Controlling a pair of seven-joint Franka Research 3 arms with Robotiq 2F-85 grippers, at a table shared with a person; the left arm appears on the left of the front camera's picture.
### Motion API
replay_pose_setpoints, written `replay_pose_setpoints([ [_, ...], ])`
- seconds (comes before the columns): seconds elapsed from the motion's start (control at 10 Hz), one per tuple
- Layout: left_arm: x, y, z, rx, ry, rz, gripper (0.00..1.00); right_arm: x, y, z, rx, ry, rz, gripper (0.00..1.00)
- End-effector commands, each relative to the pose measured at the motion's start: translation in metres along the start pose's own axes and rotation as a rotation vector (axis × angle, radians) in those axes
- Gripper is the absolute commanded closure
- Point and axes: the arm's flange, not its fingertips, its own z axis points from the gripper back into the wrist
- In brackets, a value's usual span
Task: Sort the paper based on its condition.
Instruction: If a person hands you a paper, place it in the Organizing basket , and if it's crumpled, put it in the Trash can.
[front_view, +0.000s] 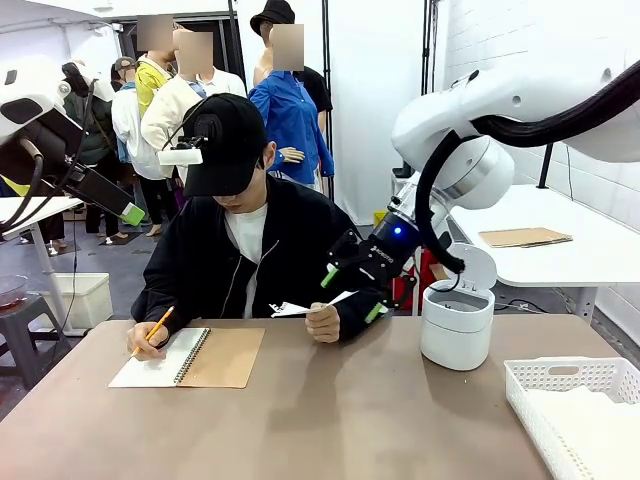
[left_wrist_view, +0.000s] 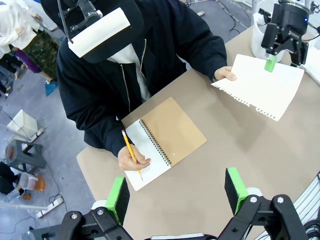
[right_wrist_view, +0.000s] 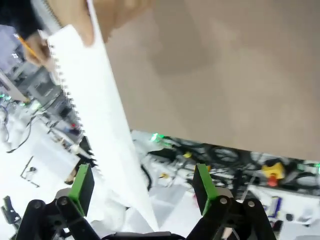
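Handover stage: sheet offered, not yet gripped.
Nearest, the white perforated plastic basket (front_view: 575, 400) holds white paper. Beyond, the right gripper (front_view: 352, 290) stands wide open astride the plain white torn-edge sheet (left_wrist_view: 260, 85), which the person's hand (front_view: 323, 322) holds above the brown table (front_view: 350, 420). The left gripper (left_wrist_view: 177, 192) hangs open, empty. Sorting appears barely begun.

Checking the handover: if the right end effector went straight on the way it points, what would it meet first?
Probably the paper the person's hand holds out: its edge lies between the open right end effector's pads. Depth is unclear.
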Motion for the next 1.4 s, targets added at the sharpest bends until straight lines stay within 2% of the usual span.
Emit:
replay_pose_setpoints([
  [0.0,0.0,0.0,0.0,0.0,-0.001,0.003,0.0,0.006,0.002,-0.002,0.151,0.068,-0.059,0.0],
  [0.7,0.0,0.0,0.0,0.0,-0.001,0.003,0.0,0.022,-0.029,-0.033,0.294,0.137,0.063,0.0],
  [1.0,0.0,0.0,0.0,0.0,-0.001,0.003,0.0,0.028,-0.031,-0.035,0.37,0.112,0.103,0.0],
  [1.1,0.0,0.0,0.0,0.0,-0.001,0.003,0.0,0.03,-0.031,-0.033,0.354,0.069,0.1,0.0],
  [1.2,0.0,0.0,0.0,0.0,-0.001,0.003,0.0,0.024,-0.027,-0.031,0.323,0.133,0.088,0.0],
  [1.3,0.0,0.0,0.0,0.0,-0.001,0.003,0.0,0.024,-0.027,-0.031,0.323,0.133,0.088,0.0],
])
